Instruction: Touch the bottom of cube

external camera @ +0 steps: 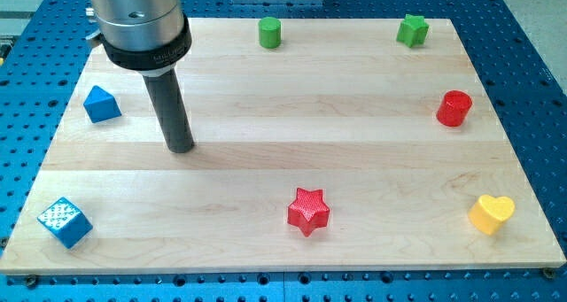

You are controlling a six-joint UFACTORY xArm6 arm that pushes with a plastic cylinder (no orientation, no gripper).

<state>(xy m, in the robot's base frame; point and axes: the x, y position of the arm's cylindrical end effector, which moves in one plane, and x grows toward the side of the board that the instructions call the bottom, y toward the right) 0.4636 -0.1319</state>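
Nearest the camera: blue cube with white-dotted top face (65, 221), at the pale wooden board's (292, 174) lower left corner in the view, intact and untouched. Tool: straight dark rod, no jaws to open or close, holding nothing; its tip (181, 148) rests on bare wood, well apart from the cube, up and to the view's right, near the blue wedge-shaped block (101, 104). Recommended handling: route the tip down past the cube's right side, then approach its bottom edge gently, contacting without shoving.
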